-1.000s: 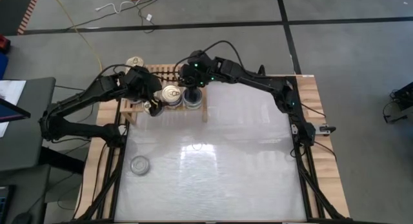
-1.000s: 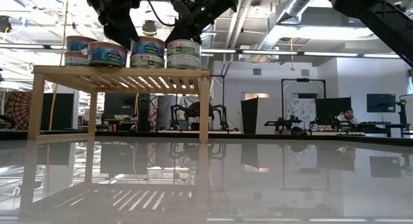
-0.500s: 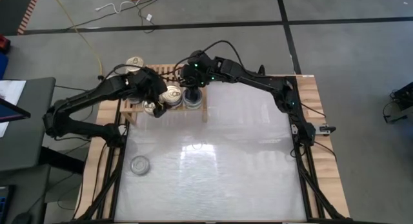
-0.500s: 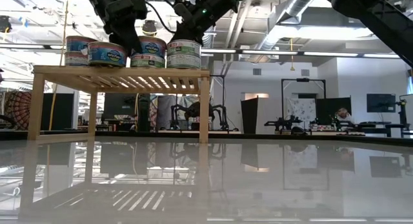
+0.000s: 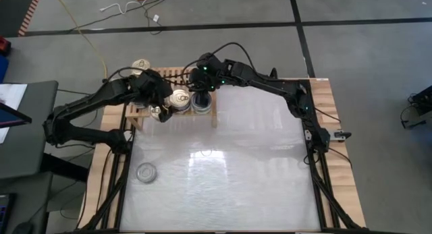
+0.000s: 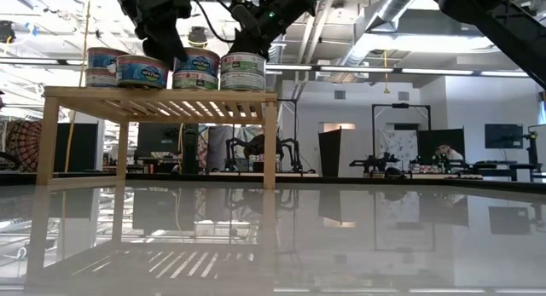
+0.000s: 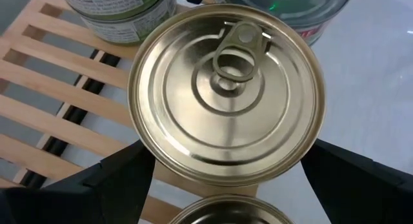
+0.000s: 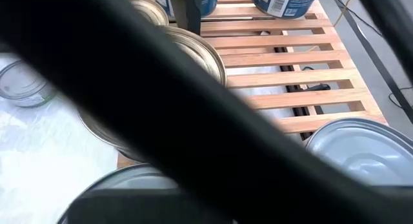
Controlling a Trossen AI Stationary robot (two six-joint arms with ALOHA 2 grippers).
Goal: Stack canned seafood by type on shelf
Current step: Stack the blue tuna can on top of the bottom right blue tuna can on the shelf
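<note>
On the shelf (image 5: 172,92), a gold-topped can (image 7: 226,91) stands upright, pull-tab toward three o'clock; left gripper (image 5: 162,107) straddles it, jaws wide; right gripper (image 5: 200,92) closed at three o'clock.

Gold pull-tab tin (image 7: 226,95); blue-labelled tins (image 6: 141,72); green-labelled tin (image 6: 243,72); light-wood slatted shelf (image 6: 162,95).

We see a glossy gold metal can top (image 7: 226,95), a matt slatted light-wood shelf (image 7: 51,101), and a shiny, reflective white worktop (image 5: 223,173).

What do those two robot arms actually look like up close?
Both arms are black, jointed segments with thin black cables looping alongside. The right arm shows small green lights near its wrist. The left arm ends in a pincer with two flat, dark, wedge-shaped fingers.
</note>
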